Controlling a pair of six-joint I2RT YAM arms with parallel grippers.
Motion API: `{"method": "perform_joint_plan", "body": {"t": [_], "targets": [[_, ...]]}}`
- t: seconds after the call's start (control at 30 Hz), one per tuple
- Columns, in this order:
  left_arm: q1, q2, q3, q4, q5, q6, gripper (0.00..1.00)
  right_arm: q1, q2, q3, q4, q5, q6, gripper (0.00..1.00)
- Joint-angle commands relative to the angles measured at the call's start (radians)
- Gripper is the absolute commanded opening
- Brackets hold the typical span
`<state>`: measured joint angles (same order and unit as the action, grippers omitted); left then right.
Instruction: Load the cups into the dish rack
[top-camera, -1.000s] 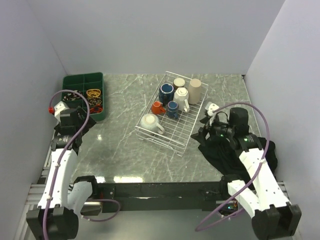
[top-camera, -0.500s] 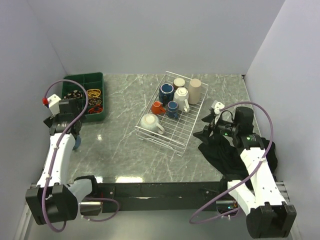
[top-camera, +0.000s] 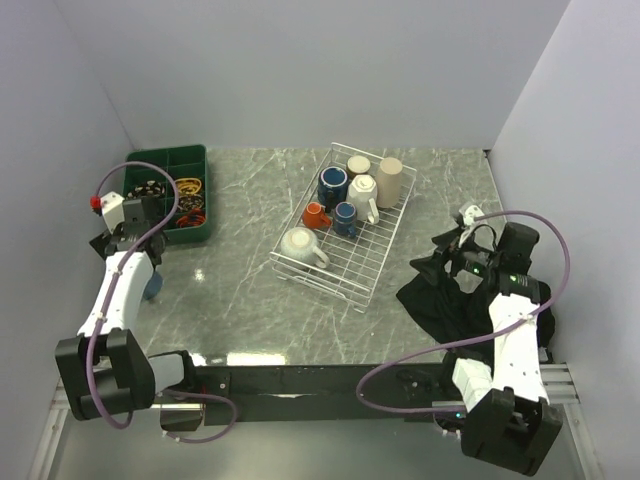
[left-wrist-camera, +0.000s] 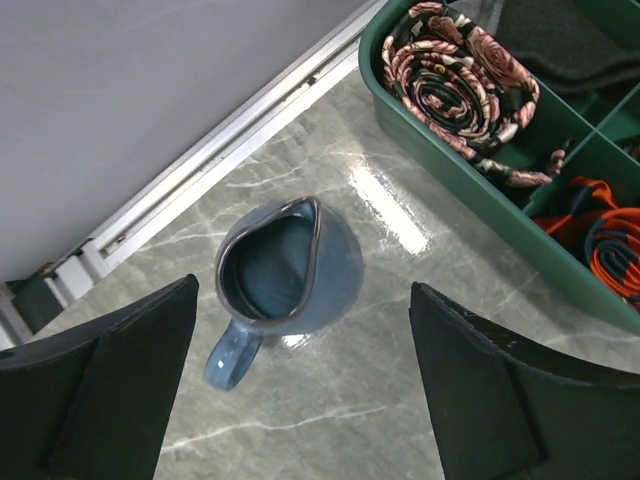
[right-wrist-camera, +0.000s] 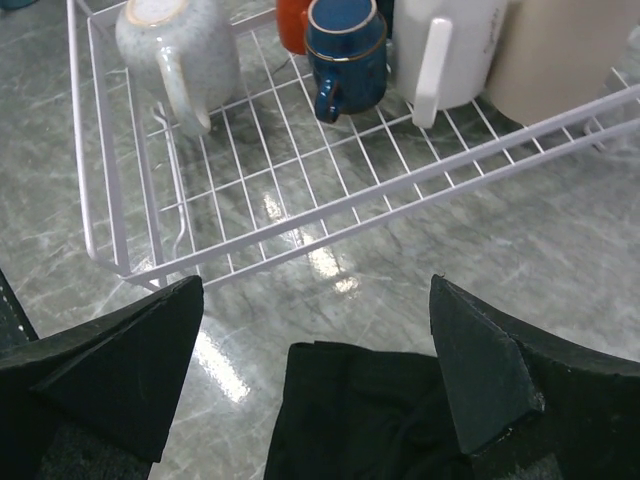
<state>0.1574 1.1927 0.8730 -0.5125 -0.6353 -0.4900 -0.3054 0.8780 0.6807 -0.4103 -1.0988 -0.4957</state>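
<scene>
Left wrist: my left gripper (left-wrist-camera: 300, 320), spread wide and empty, hovers above 1 stray blue mug (left-wrist-camera: 290, 265). Next: descend, clamp, carry to dish rack (top-camera: 355, 268). My right gripper (right-wrist-camera: 315, 300) gapes empty.

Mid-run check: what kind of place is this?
Probably a lab test cell, not a kitchen: plain white partition walls box in a marbled tabletop, with a dish rack and green tray staged on it.

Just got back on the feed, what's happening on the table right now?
Seven cups already sit in the white wire dish rack. One blue mug is left out, on its side on the table beside the green tray; the left gripper hangs open above it, not touching. The right gripper is open too, holding nothing, over a black cloth beside the rack.
</scene>
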Motion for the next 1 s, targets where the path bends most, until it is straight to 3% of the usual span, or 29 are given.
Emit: {"method": "perform_joint_plan", "body": {"t": [0.0,0.2,0.63,0.8,0.97], "targets": [[0.044,0.042,-0.014,0.097,0.114,0.030,0.88,-0.055,-0.049,-0.035,0.031,-0.073,0.008,1.00],[0.080,0.087,-0.014,0.112,0.246,0.037,0.77,-0.089,-0.045,-0.041,0.036,-0.092,0.000,1.00],[0.110,0.145,-0.043,0.108,0.281,0.014,0.60,-0.093,-0.071,-0.032,0.011,-0.127,-0.014,1.00],[0.110,0.139,-0.060,0.095,0.306,0.005,0.42,-0.093,-0.089,-0.020,-0.018,-0.154,-0.030,1.00],[0.108,0.151,-0.062,0.083,0.354,-0.009,0.34,-0.093,-0.103,-0.007,-0.036,-0.173,-0.043,1.00]]}}
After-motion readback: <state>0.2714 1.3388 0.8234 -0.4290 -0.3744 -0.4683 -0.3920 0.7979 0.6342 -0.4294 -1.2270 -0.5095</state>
